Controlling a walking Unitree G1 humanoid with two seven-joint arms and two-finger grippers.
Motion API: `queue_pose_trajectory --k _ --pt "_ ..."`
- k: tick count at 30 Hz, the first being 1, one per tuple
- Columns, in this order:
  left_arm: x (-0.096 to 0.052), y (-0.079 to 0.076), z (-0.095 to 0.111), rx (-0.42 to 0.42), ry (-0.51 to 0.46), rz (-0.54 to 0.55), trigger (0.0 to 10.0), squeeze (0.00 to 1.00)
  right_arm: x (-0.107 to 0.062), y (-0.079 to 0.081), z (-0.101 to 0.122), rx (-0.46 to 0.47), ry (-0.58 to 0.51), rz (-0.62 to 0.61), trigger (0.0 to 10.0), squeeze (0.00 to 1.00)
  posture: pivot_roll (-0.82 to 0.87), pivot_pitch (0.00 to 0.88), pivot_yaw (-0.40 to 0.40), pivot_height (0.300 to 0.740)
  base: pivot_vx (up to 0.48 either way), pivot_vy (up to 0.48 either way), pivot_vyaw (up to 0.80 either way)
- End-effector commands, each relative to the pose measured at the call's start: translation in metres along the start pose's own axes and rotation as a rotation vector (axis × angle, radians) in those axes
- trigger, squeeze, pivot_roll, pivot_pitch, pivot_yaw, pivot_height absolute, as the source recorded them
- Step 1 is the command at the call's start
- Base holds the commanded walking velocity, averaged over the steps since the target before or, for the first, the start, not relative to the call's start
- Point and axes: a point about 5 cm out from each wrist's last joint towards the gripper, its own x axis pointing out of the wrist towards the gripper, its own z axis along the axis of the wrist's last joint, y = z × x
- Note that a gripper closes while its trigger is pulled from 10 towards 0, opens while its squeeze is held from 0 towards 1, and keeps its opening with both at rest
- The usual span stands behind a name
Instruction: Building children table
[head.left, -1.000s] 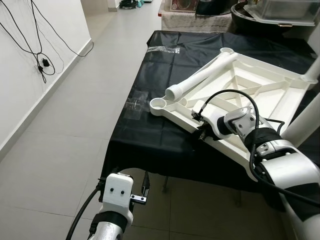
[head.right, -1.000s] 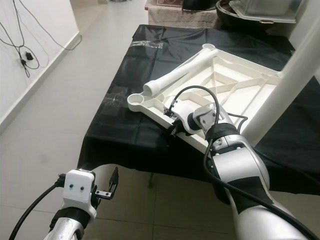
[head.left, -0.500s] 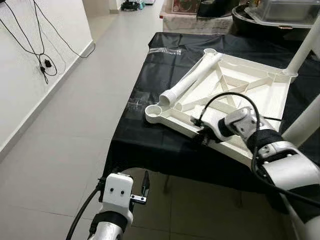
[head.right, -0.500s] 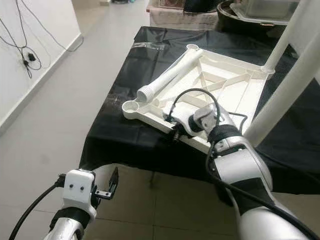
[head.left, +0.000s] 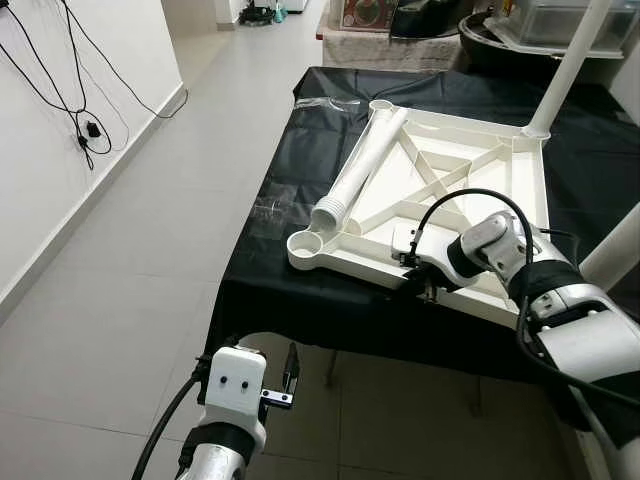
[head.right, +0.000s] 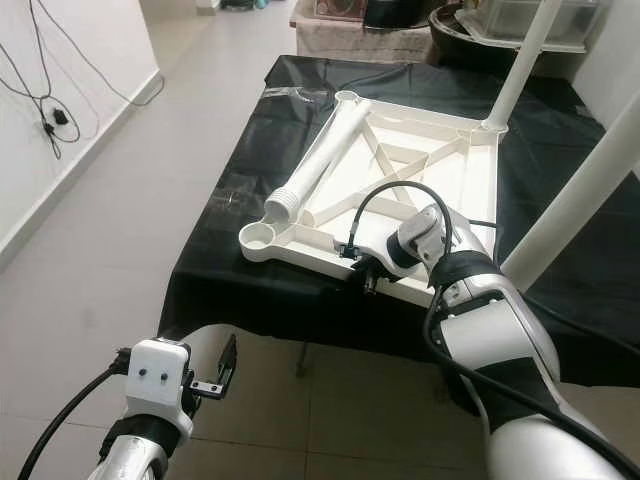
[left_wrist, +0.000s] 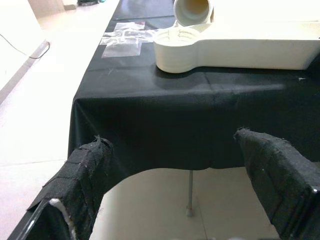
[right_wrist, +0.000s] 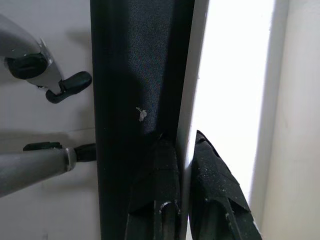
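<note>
Two legs stand fitted beyond the right gripper (head.right: 366, 280), which pinches the upturned tabletop (head.left: 470, 190) edge; one loose leg (head.left: 358, 170) lies on it. Left gripper (left_wrist: 180, 192), wide open, hangs idle.

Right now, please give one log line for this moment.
right hand: shut on tabletop rim | left hand: open, idle | loose leg: on tabletop

Even bright indoor light, sharp head views; white tabletop (right_wrist: 230, 75) glares overexposed in right wrist view.
</note>
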Motion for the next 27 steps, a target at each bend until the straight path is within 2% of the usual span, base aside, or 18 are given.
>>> queue_pose_trajectory --k 1,15,17,27 --pt "-0.001 -0.013 -0.002 -0.043 0.016 -0.036 10.0 0.0 0.01 0.007 0.004 -0.094 0.037 0.067 0.0 0.0 -0.05 0.114 -0.023 0.74 0.0 0.0 0.0" --pt "-0.001 -0.011 -0.002 -0.037 0.015 -0.032 10.0 0.0 0.005 0.003 0.012 -0.208 0.056 0.041 0.0 0.0 -0.05 0.122 -0.021 0.74 0.0 0.0 0.0" --pt "-0.001 -0.01 -0.002 -0.037 0.016 -0.032 10.0 0.0 0.004 0.003 0.016 -0.248 0.059 0.046 0.0 0.0 -0.03 0.129 -0.014 0.74 0.0 0.0 0.0" --pt "-0.001 -0.01 -0.003 -0.034 0.019 -0.032 10.0 0.0 0.008 0.002 0.029 -0.33 0.055 0.032 0.0 0.0 -0.01 0.125 -0.014 0.74 0.0 0.0 0.0"
